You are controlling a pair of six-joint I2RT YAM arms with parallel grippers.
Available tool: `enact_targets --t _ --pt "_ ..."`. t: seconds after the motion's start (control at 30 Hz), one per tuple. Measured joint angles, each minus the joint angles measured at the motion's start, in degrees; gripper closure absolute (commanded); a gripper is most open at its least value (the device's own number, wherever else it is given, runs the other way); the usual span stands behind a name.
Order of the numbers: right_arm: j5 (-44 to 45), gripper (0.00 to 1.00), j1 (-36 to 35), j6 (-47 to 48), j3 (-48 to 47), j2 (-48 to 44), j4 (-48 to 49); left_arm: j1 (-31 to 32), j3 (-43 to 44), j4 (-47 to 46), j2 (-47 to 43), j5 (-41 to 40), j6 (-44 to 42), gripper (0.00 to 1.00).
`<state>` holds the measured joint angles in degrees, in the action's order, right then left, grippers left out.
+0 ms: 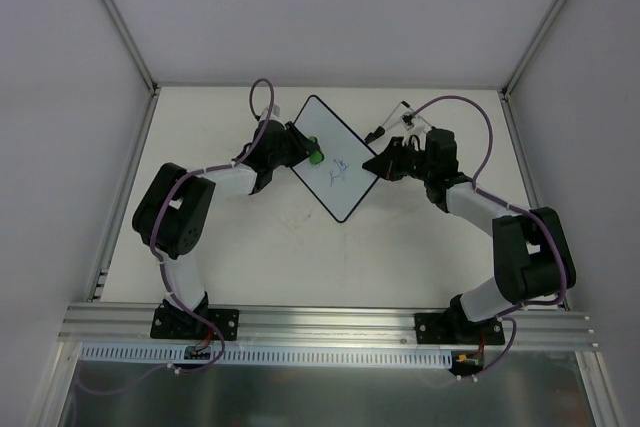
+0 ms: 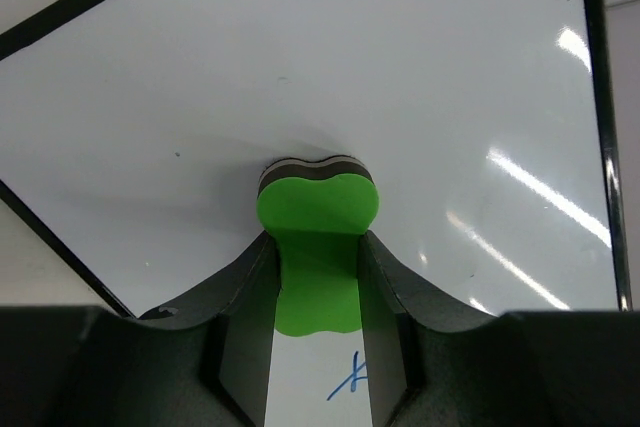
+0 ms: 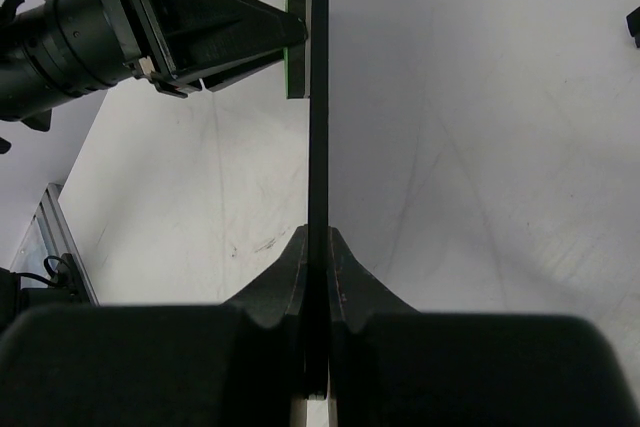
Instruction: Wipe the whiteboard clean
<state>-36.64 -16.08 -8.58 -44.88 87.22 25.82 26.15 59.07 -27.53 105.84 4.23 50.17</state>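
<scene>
The left arm [image 1: 185, 209] and the right arm [image 1: 520, 247] look alike. Each has fat black joints with smooth white tubes between them. A thin purple cable [image 1: 262, 81] loops along each arm. Each arm stands on a flat black foot [image 1: 195, 322]. The fingers [image 2: 245, 307] are black and wedge-shaped.

Quick tally, my side: 1 whiteboard [image 1: 325, 132], mid-table toward the far edge. 1 green eraser [image 1: 315, 156]. 1 patch of blue scribble [image 1: 338, 169] on the board. 2 arms, 2 claws: left gripper [image 1: 302, 151] & right gripper [image 1: 378, 167]. 1 small clear/black item [image 1: 405, 119] nr the far right corner, can't tell what. 1 table [image 1: 400, 247].
</scene>
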Motion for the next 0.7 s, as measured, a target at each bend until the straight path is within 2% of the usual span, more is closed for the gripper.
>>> enact_targets --t 0.3,0.53,0.7 --pt "0.00 1.00 0.00 0.00 0.00 0.00 0.02 0.00 -4.85 -2.60 -0.61 -0.26 0.52 1.00" --pt "0.00 1.00 0.00 0.00 0.00 0.02 0.02 0.35 -5.31 -3.45 -0.61 -0.48 0.90 1.00" --pt "0.76 1.00 0.02 -0.22 0.00 0.02 0.11 2.82 -4.70 -2.58 -0.61 -2.38 0.85 1.00"
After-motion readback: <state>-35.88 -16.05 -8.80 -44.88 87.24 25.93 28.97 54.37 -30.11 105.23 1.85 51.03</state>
